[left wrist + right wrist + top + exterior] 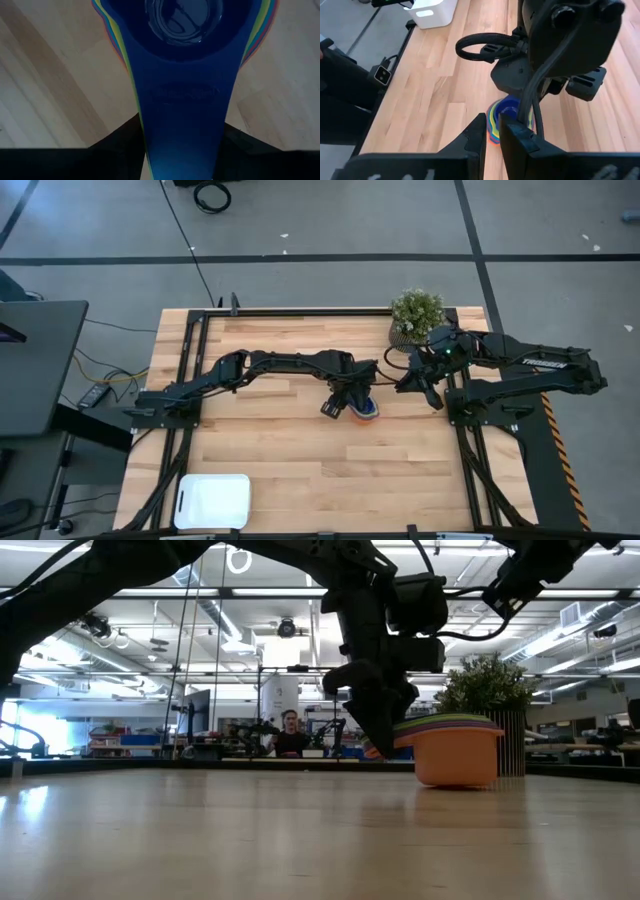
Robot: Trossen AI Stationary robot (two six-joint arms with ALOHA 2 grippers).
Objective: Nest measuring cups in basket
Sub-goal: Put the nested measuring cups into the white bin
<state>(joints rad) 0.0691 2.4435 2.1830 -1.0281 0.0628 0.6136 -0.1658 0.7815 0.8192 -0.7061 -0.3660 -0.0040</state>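
A: Cups point(366, 410) — status? Location?

B: Stacked one inside another, resting on the tabletop point(300, 480) near its middle. Orange outermost at the bottom, coloured rims layered above it in the low view, dark navy innermost. Nesting judged complete; transfer not yet done.

A: Basket point(212, 501)?

B: White, set at the near left corner of the tabletop, well apart from the stack. Holds no cups. Hence a carry across the tabletop judged to be the remaining step.

A: Left tool point(345, 402) — state and position?

B: Lowered over the stack from the left arm. Part open around the flat handles, per the left wrist view: navy handle point(182, 115) running straight between the two dark fingers point(120, 137), coloured handle edges fanned beneath it. Grip about to be taken on the handles rather than the bowls, presumably so that all cups lift as one bundle and the bowls stay nested.

A: Right tool point(492, 132)?

B: Raised above the tabletop, near the stack on the plant side, aimed down at the cups. Fingers close together with a narrow gap, holding nothing. Judged to be waiting clear of the left arm's path.

A: Other items?

B: Potted plant point(416, 315) at the far edge, close to the right arm. Person visible in the room beyond, well away from the arms.

A: Risk?

B: Handles fanned slightly, so lower cups possibly slipping free on lift. Recommend level carriage toward the basket.
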